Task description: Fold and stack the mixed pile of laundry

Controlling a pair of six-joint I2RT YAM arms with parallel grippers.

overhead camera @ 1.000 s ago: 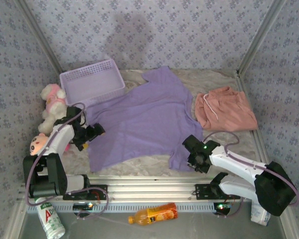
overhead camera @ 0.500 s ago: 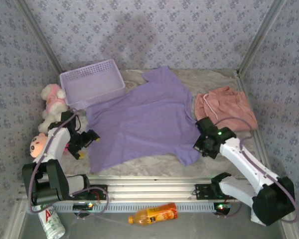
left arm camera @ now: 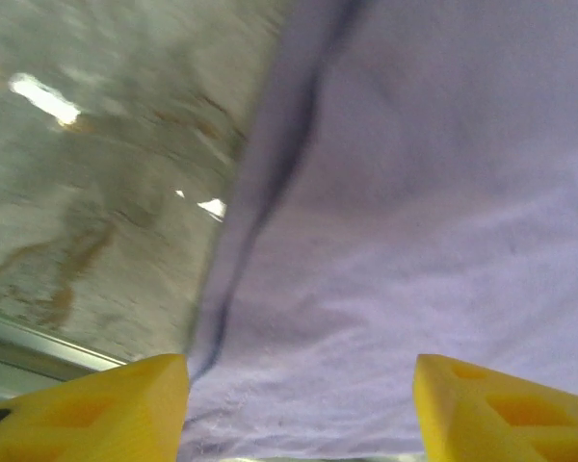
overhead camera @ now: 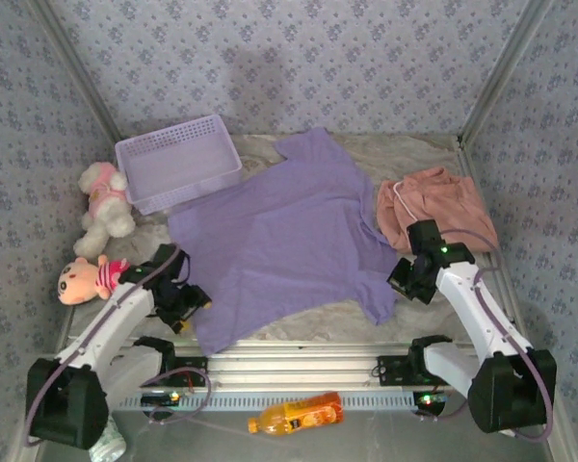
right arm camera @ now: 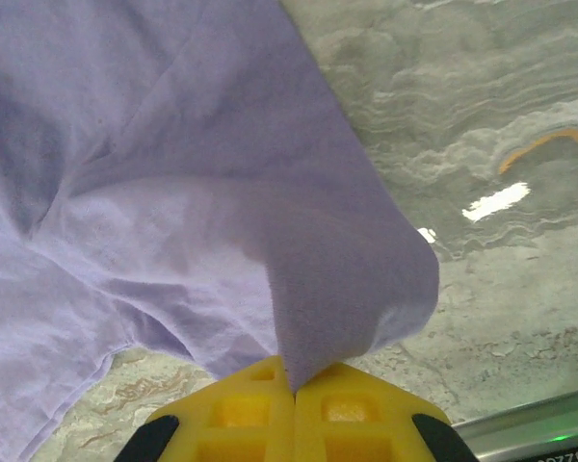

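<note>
the right gripper (right arm camera: 294, 387) is clamped on a fold of the t-shirt (overhead camera: 279, 231), its yellow fingers (right arm camera: 352, 409) pressed together with purple cloth pinched between them. seen from above, this gripper (overhead camera: 406, 280) holds the sleeve that points to the near edge of the worktop (overhead camera: 414, 154), right of the middle.

the left gripper (left arm camera: 302, 390) has its fingers apart, one on each side of the shirt's edge, with the cloth lying between them and not squeezed. from above it (overhead camera: 195, 306) sits at the shirt's near left corner, by the hem.

the shirt lies mostly flat in the middle of the worktop. its long axis runs left to right, a little askew, with the hem toward the left edge and the neck toward the right. the other sleeve points to the far edge.

the pink garment (overhead camera: 443, 207) lies bunched toward the far right corner, just beside the shirt's neck end, with its white drawstring (overhead camera: 402, 207) on top.

the basket (overhead camera: 178, 164) stands at the far left corner, long side slanted, its mesh floor showing all across. two plush toys (overhead camera: 101, 197) lie along the left edge.
</note>
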